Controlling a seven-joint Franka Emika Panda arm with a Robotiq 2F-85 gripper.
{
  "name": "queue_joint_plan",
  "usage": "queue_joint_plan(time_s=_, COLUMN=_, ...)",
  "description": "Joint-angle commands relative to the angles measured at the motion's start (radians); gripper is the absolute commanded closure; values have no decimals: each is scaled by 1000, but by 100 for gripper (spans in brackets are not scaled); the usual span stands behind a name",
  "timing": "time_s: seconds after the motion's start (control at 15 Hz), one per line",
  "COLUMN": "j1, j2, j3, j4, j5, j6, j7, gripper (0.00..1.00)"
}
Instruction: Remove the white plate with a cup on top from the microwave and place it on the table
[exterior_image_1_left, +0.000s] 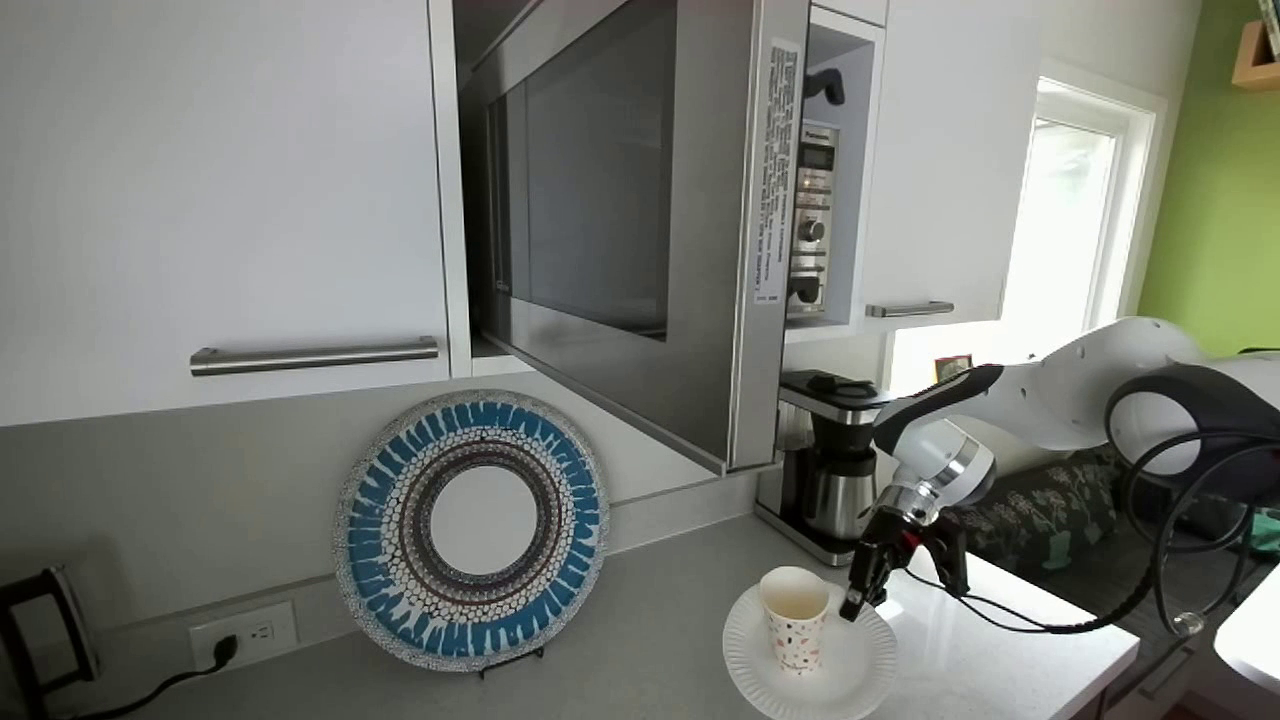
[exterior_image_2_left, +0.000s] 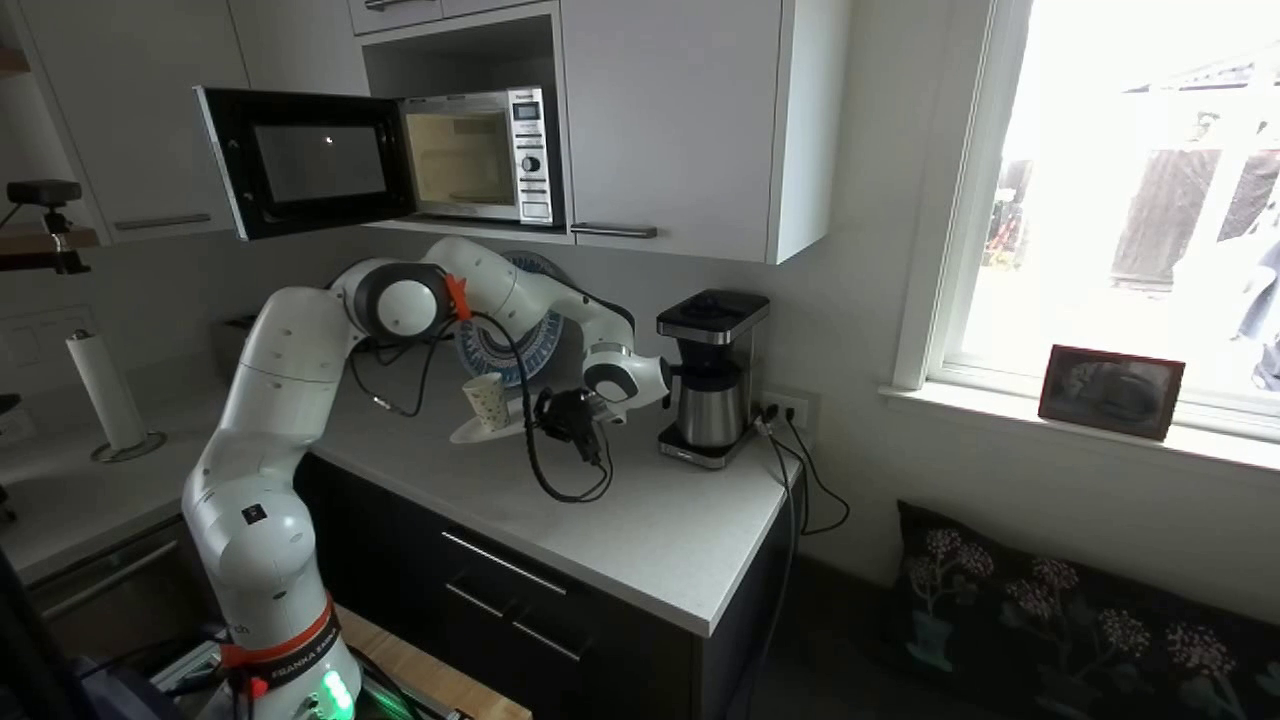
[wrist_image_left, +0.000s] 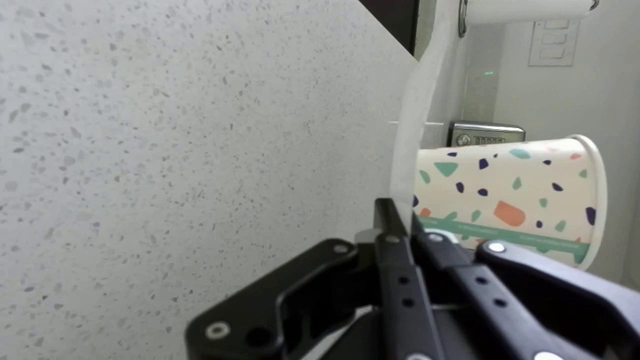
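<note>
The white plate (exterior_image_1_left: 745, 650) is held over the light grey countertop (exterior_image_2_left: 640, 540), and it also shows tilted in an exterior view (exterior_image_2_left: 478, 431). The speckled cup (exterior_image_1_left: 797, 630) stands on it, also seen in the wrist view (wrist_image_left: 510, 195). My gripper (wrist_image_left: 400, 220) is shut on the plate's rim (wrist_image_left: 411, 130), one finger above and one below. The lower finger lies between rim and countertop (wrist_image_left: 200, 150); the exact gap is unclear. In an exterior view the gripper (exterior_image_1_left: 862, 600) is at the plate's coffee-maker side. The microwave (exterior_image_2_left: 533, 200) stands open, with no plate or cup visible inside.
The microwave door (exterior_image_1_left: 610, 190) swings wide out above the counter. A patterned plate (exterior_image_1_left: 375, 520) leans against the wall behind. A coffee maker (exterior_image_2_left: 712, 410) stands close to my gripper. A paper towel holder (exterior_image_2_left: 105, 390) stands farther along the counter. A cable loops from my arm.
</note>
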Motion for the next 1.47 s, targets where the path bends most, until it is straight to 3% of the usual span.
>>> queue_joint_plan(time_s=0.0, j1=-2, j2=25, j3=15, j4=21, j5=-33, j6=54, j7=17, gripper=100)
queue_joint_plan(time_s=0.67, j1=-8, j2=65, j3=33, j4=55, j5=-66, j6=121, j7=35, gripper=100)
queue_joint_plan(time_s=1.4, j1=-20, j2=112, j3=46, j4=107, j5=-106, j6=114, j7=56, gripper=100)
